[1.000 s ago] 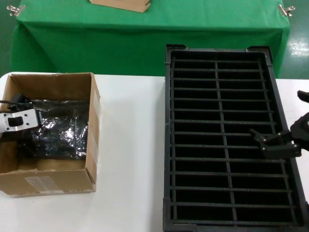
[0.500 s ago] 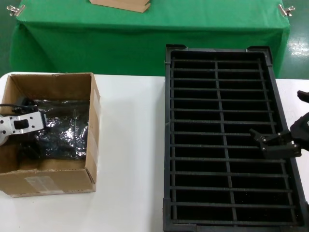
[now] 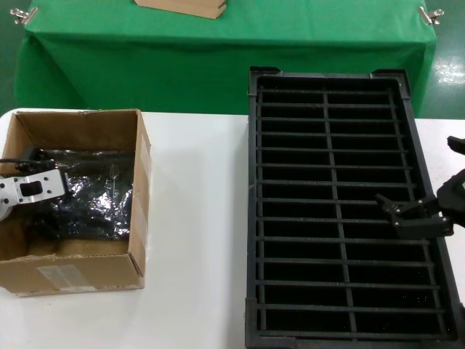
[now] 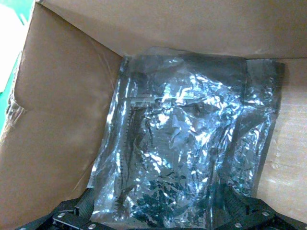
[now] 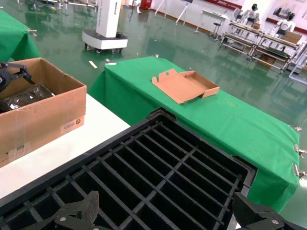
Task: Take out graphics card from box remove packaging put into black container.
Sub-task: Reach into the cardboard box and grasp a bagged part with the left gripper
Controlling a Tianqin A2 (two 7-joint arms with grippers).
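The brown cardboard box stands on the white table at the left. The crinkly grey packaging lies flat on its floor. In the left wrist view the packaging fills the middle, and the graphics card shows only as a dark shape inside it. My left gripper is down in the box, open, with one finger on each side of the bag's near end. It shows in the head view too. My right gripper hangs open and empty over the right side of the black container.
A green-clothed table stands behind, with a tan box on it. Bare white tabletop lies between the cardboard box and the black container. The right wrist view shows the container's slots below and the cardboard box farther off.
My left gripper has sunk a little deeper into the box, over the bag. The right arm has not moved.
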